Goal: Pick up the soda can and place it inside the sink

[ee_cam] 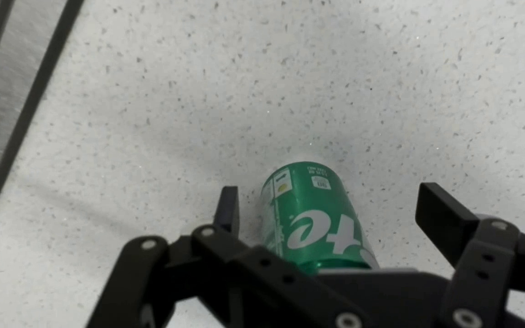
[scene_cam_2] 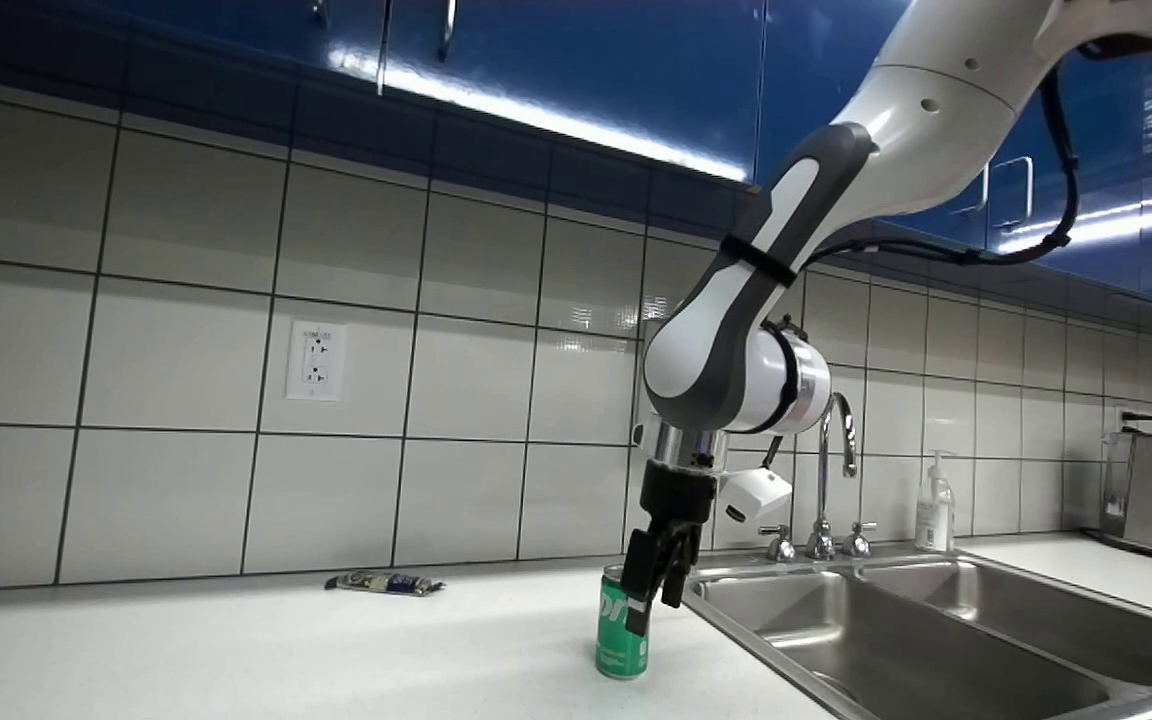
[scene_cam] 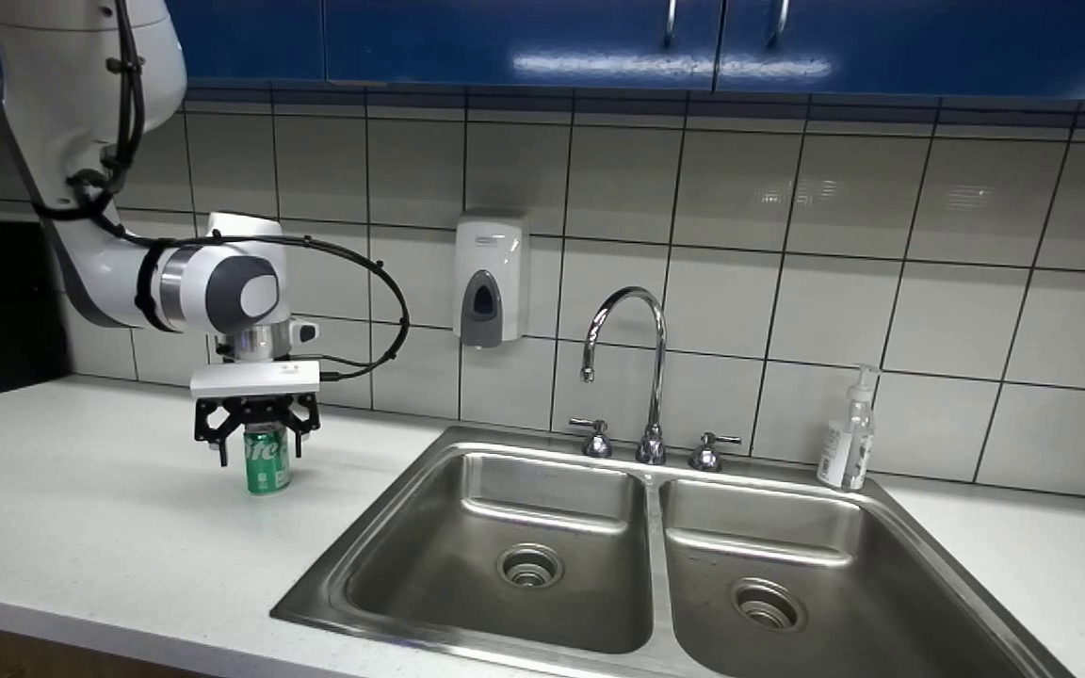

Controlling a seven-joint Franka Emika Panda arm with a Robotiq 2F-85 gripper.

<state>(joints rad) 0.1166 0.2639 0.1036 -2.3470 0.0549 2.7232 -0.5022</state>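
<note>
The soda can is green and stands upright on the white counter, left of the sink. It shows in both exterior views (scene_cam: 267,471) (scene_cam_2: 618,645) and in the wrist view (ee_cam: 312,205). My gripper (scene_cam: 260,459) points down over the can, with its fingers on either side of the can's upper part; it also shows at the can in an exterior view (scene_cam_2: 654,617). In the wrist view the gripper (ee_cam: 329,188) is open, with gaps between both fingers and the can. The can's top is hidden behind the gripper. The double-basin steel sink (scene_cam: 376,527) is in both exterior views (scene_cam_2: 768,645).
A chrome faucet (scene_cam: 657,377) with two handles stands at the sink's back. A clear pump bottle (scene_cam: 850,438) is at the sink's back corner. A soap dispenser (scene_cam: 491,282) hangs on the wall. A wrapped snack (scene_cam_2: 386,583) lies by the wall. Blue cabinets (scene_cam: 524,42) hang above.
</note>
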